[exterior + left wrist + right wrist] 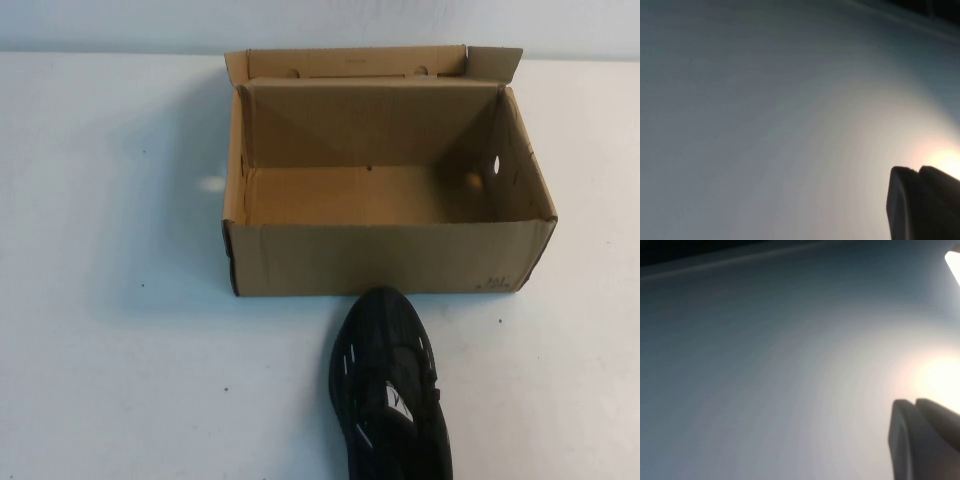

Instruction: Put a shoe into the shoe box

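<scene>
While both the left gripper [920, 205] and right gripper [920, 440] sit clenched and empty, off the high view, the shoe [390, 390] lies at lower centre outside the open shoe box [380, 260]; nothing done yet.

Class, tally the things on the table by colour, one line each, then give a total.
Black: 1, the shoe
Brown: 1, the box
Total: 2
Both end effectors, left and right, are shut high in the air, holding nothing.
</scene>
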Controlling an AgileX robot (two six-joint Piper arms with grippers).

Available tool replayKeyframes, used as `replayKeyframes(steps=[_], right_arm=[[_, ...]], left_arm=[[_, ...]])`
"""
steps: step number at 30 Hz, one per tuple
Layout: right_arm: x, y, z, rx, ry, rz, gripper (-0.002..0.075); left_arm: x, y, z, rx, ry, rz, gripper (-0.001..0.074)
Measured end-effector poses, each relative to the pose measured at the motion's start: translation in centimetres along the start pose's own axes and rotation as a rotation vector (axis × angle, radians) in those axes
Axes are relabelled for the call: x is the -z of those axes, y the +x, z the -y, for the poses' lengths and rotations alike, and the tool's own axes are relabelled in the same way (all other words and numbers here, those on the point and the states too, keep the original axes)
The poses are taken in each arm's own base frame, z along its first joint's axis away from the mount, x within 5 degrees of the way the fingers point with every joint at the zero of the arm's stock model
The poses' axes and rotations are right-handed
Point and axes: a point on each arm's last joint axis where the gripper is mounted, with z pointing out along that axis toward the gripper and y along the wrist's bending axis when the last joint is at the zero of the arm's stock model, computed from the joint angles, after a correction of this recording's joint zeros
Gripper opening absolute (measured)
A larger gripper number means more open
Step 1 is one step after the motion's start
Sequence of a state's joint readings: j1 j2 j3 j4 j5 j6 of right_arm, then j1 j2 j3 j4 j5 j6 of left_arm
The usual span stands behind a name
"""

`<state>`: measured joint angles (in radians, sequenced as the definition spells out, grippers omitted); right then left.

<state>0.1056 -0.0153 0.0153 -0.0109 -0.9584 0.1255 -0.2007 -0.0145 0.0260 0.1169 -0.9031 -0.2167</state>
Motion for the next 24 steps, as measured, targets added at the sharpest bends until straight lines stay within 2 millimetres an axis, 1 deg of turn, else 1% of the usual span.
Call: replayKeyframes(steps=[3, 5, 6, 8, 11, 14, 16, 18, 21, 24], right_arm=[[-1.3, -1.7, -0.3, -0.003, -0.007, 0.054, -0.0016], [-2.7, -3.5, -0.6, -0.027, -0.014, 0.089, -0.0016], [-3.3, -4.2, -0.7, -0.047, -0.017, 0.098, -0.0016], [-4.8, -6.4, -1.1, -0.102, -0.025, 0.108, -0.0016], [-6.4, -8.7, -1.6, -0.193, -0.02, 0.041, -0.0016], [-7.6, -10.2, -1.9, -0.255, 0.009, -0.103, -0.0016], [-8.4, -10.5, -2.1, -0.267, 0.035, -0.21, -0.0016], [-9.2, -10.2, -2.1, -0.285, 0.068, -0.333, -0.0016], [-9.6, -8.0, -1.9, -0.308, 0.126, -0.548, -0.0016], [-9.2, -5.4, -1.7, -0.245, 0.151, -0.754, -0.0016]], left_arm=[[-0.8, -1.4, 0.1, 0.007, 0.012, 0.068, -0.0002], [-1.9, -3.0, 0.3, 0.003, 0.014, 0.101, -0.0002], [-2.4, -3.6, 0.3, 0.0, 0.011, 0.096, -0.0002], [-3.7, -5.3, 0.3, -0.006, -0.001, 0.079, -0.0002], [-5.4, -7.7, 0.3, -0.01, -0.026, 0.029, -0.0002], [-6.6, -9.4, 0.3, 0.017, -0.057, -0.053, -0.0002], [-7.5, -9.7, 0.2, 0.045, -0.081, -0.125, -0.0002], [-8.4, -9.2, -0.1, 0.076, -0.111, -0.22, -0.0002], [-8.9, -7.5, -0.5, 0.103, -0.152, -0.359, -0.0002], [-8.7, -6.0, -0.8, 0.114, -0.194, -0.501, -0.0002]])
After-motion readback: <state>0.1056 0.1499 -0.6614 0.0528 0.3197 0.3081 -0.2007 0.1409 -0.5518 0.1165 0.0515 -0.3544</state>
